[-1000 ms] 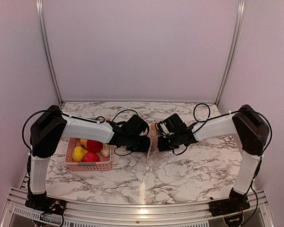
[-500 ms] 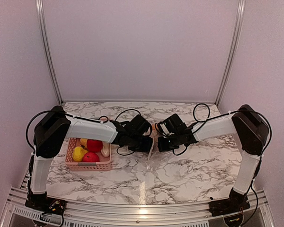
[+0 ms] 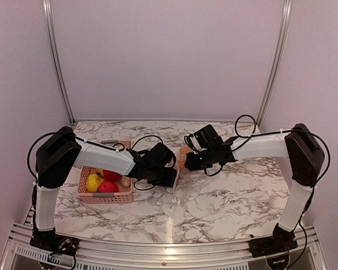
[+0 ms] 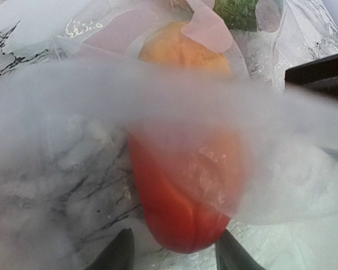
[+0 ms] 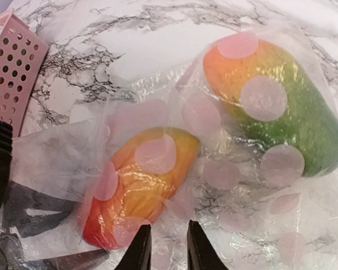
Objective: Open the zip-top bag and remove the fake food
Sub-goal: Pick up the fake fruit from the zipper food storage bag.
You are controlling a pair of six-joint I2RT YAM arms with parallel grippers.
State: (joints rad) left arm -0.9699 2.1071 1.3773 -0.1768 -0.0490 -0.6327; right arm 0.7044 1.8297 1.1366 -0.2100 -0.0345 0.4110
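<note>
zip-top bag (image 5: 214,174) being judged thin, slippery; edge best pinched | fake food (image 5: 141,180) light | left claw (image 4: 176,254): grip unclear | right claw (image 5: 164,247) being held slightly apart

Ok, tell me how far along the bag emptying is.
Not done yet: red and yellow fake food sits in the pink basket. In hand: the left tool straddles a red-orange piece in the zip-top bag, grip unclear; the right tool hovers above, slightly parted. Left: that piece and the orange-green piece are both inside the bag.
</note>
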